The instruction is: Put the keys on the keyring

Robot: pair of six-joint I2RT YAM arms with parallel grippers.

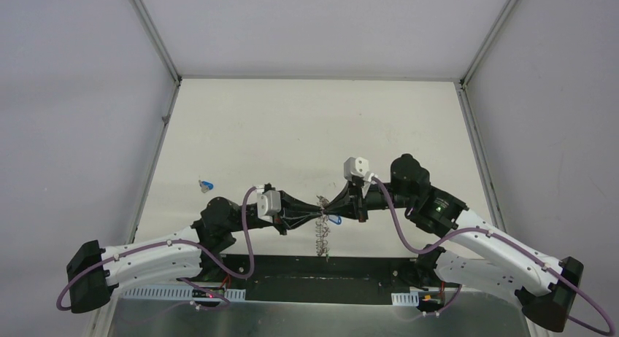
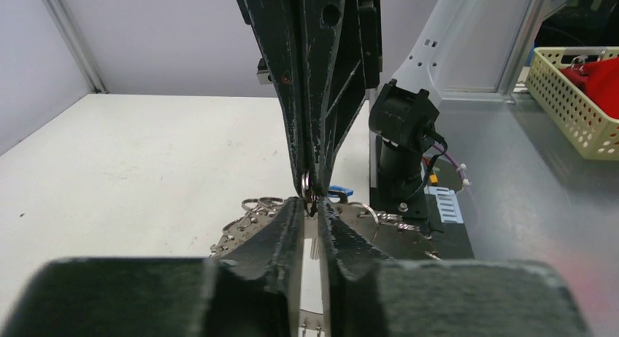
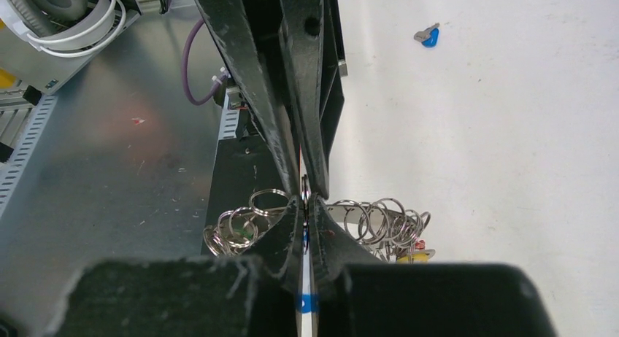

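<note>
The keyring, a silvery ring edged with many wire loops, hangs over the table's near edge, below the spot where both grippers meet tip to tip. My left gripper is opening at its upper rim, and loops spread out under the fingers. My right gripper is shut on a small split ring with a blue key hanging beside its tips. Loops fan out on both sides, with a yellow tag and a red one among them. Another blue key lies loose on the table to the left.
The loose blue key lies on the white table close behind the left arm. A black strip and grey metal plate run along the near edge under the keyring. A cream basket holding something red stands off to the side, beyond the right arm's base.
</note>
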